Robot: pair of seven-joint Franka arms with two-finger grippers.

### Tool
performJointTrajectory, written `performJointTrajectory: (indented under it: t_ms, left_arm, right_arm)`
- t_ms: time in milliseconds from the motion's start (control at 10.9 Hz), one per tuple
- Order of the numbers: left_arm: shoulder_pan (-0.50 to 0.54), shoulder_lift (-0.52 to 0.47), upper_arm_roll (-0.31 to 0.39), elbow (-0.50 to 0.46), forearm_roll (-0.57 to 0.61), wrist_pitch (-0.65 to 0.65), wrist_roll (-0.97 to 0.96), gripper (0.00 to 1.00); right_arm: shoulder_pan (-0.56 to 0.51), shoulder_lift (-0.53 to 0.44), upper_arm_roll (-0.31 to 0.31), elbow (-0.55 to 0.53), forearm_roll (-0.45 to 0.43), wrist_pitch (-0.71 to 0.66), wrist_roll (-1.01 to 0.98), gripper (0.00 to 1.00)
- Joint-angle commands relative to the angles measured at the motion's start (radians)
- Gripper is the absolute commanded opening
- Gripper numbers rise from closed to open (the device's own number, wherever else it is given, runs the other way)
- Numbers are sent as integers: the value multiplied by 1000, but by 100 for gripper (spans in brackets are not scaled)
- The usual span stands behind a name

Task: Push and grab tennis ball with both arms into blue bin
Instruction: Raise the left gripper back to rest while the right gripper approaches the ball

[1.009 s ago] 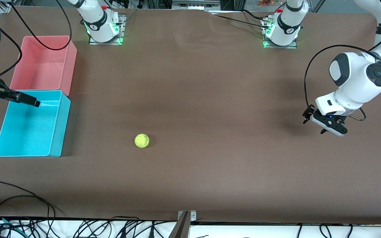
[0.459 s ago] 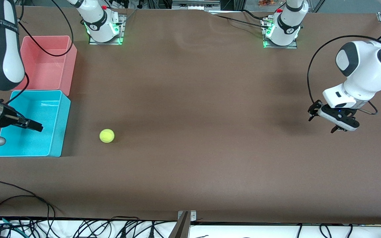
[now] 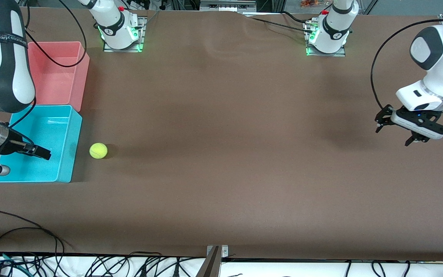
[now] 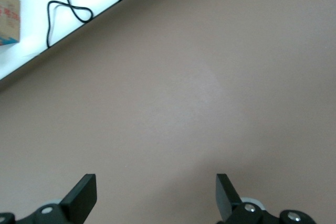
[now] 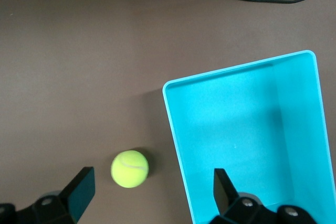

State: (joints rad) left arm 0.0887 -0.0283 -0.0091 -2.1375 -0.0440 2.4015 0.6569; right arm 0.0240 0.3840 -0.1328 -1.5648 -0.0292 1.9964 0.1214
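The yellow-green tennis ball [image 3: 98,151] is on the brown table just beside the blue bin [image 3: 66,115], a small gap from its wall. In the right wrist view the tennis ball [image 5: 129,169] is next to the blue bin's wall [image 5: 176,140]. My right gripper [image 3: 20,161] hangs open over the bin's part nearest the front camera. In its own view the right gripper [image 5: 152,182] straddles the wall, holding nothing. My left gripper [image 3: 392,136] is open and empty over bare table at the left arm's end. Only tabletop lies under the left gripper [image 4: 155,187].
A pink bin [image 3: 83,69] stands against the blue bin, farther from the front camera. Both arm bases [image 3: 119,32] [image 3: 327,34] stand along the table's edge farthest from the camera. Black cables [image 3: 21,231] trail over the near edge. The left wrist view shows the table edge [image 4: 79,30].
The tennis ball rolled toward the blue bin and is now a small gap from it. The right gripper shifted over the bin toward the front camera. The left arm drew back toward its end.
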Motion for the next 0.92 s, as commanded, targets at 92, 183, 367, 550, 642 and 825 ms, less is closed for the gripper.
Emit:
performJointTrajectory:
  t_ms: [92,183,367,550,642,825]
  left_arm:
    - [8,-58,14,10,22,-98,-83,100]
    - [8,-67,11,45,95,-170,-145,100]
    - [5,-79,-3,147,151,-337,-233,100]
    - [3,-78,-20,246,153,-474,-237,100]
    - [3,-76,-26,298,153,-551,-237,100]
    - [-4,-78,-31,372,154,-694,-272,100]
  right_arm:
    - [-1,29,1,23,-41,22,4,100]
    - [-2,35,1,23,-41,27,3,100]
    - [-3,36,1,23,-43,27,3,100]
    - [-3,36,1,23,-44,27,3,100]
    - [-3,36,1,23,-44,27,4,100]
    - [-1,39,1,25,-44,27,4,100]
